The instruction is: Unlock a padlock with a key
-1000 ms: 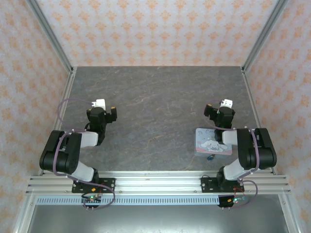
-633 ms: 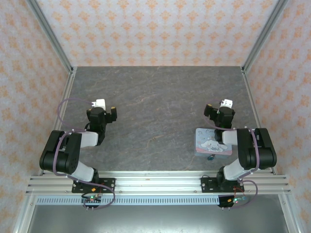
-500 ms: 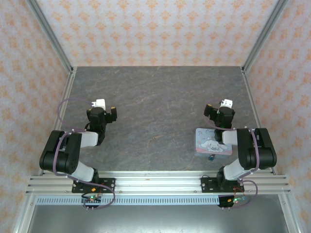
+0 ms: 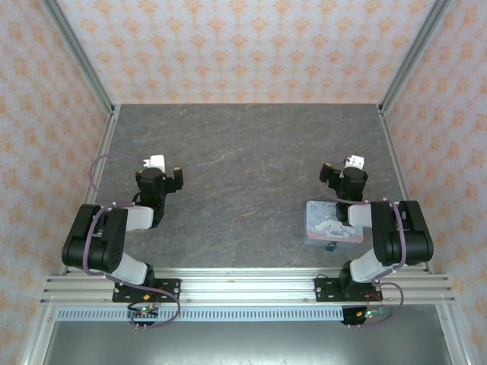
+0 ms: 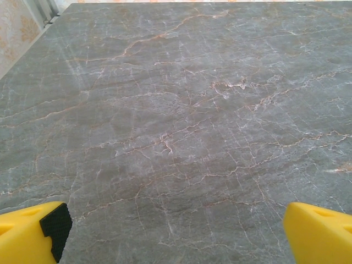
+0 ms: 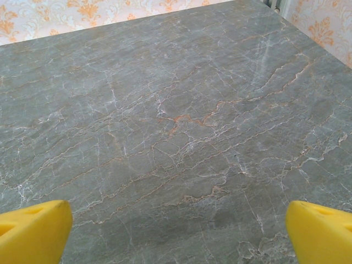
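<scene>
Speaker 1: Top external view: the padlock, a tiny dark speck, lies on the grey marbled table just beside the near edge of the pastel cartoon tin, under the bend of the right arm.

Speaker 2: And the right gripper?

Speaker 1: It sits beyond the tin's far edge, apart from the lock. The left gripper is well apart, across the table.

Speaker 2: Left wrist view?

Speaker 1: Its yellow fingers are spread wide at the bottom corners, grasping nothing, with stone between them.

Speaker 2: Right wrist view?

Speaker 1: The yellow fingers are released, wide apart over marbled tabletop.
</scene>
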Robot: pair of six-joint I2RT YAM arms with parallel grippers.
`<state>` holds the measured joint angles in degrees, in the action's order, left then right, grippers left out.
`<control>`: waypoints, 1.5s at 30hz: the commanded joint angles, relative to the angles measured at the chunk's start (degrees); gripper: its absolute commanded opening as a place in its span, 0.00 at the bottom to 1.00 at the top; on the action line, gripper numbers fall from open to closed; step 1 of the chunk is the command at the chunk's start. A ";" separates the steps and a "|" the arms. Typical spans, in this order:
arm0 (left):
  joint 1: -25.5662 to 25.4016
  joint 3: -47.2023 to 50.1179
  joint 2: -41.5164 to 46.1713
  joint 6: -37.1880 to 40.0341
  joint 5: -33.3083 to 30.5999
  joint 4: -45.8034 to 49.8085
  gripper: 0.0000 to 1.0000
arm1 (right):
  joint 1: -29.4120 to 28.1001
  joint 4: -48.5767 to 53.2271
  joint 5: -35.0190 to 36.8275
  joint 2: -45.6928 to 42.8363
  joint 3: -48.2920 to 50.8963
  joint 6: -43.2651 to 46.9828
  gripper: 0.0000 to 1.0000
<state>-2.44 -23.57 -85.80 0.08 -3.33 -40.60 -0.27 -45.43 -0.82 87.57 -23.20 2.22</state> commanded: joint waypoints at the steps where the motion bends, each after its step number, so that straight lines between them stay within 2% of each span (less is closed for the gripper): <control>1: 0.77 -2.79 1.69 1.64 3.67 2.36 1.00 | 0.27 3.96 6.03 -5.14 -0.57 -2.83 0.99; 4: 0.79 -8.48 4.42 0.55 0.90 13.74 1.00 | 0.27 20.54 8.24 -13.74 -5.39 -6.39 0.99; 7: 0.68 -12.78 6.64 -0.82 -1.04 22.47 1.00 | 0.27 30.25 7.98 -22.20 -7.55 -15.95 0.99; 10: 0.73 -20.53 7.57 -7.58 -2.47 33.97 1.00 | 0.27 41.17 2.83 -29.43 -9.06 -20.73 0.99; 13: 0.69 -29.03 6.97 -15.10 1.32 45.91 1.00 | 0.27 53.45 -0.67 -35.59 -10.47 -24.61 0.99; 15: 0.47 -31.89 6.59 -20.85 3.22 49.37 1.00 | 0.27 65.04 -0.28 -38.26 -12.95 -28.27 1.00; 18: -0.63 -33.86 6.11 -26.73 6.19 50.94 1.00 | 0.27 81.57 2.13 -38.90 -17.32 -32.34 0.95; 21: -4.26 -36.77 5.12 -28.40 6.53 53.83 1.00 | 0.27 92.58 7.58 -39.67 -19.39 -35.31 0.96; 23: -7.58 -39.61 4.00 -27.85 6.34 56.74 1.00 | 0.27 95.64 10.53 -40.93 -19.34 -37.10 1.00; 27: -13.47 -42.53 3.17 -27.54 6.77 59.76 1.00 | 0.27 99.61 13.68 -41.91 -18.81 -39.69 0.99; 32: -16.75 -44.00 4.19 -28.50 6.97 62.14 1.00 | 0.27 99.78 12.73 -42.75 -15.90 -42.43 0.99; 37: -18.25 -45.83 5.26 -29.33 6.66 64.19 1.00 | 0.27 96.01 5.68 -42.85 -11.51 -44.23 0.99; 45: -18.74 -45.75 7.86 -30.39 5.90 66.52 1.00 | -0.02 83.17 -13.01 -43.70 -4.77 -49.37 0.99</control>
<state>-20.97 -68.49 -80.64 -29.45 3.84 23.51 0.03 44.29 -4.38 44.16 -29.95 -43.40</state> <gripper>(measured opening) 0.999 0.994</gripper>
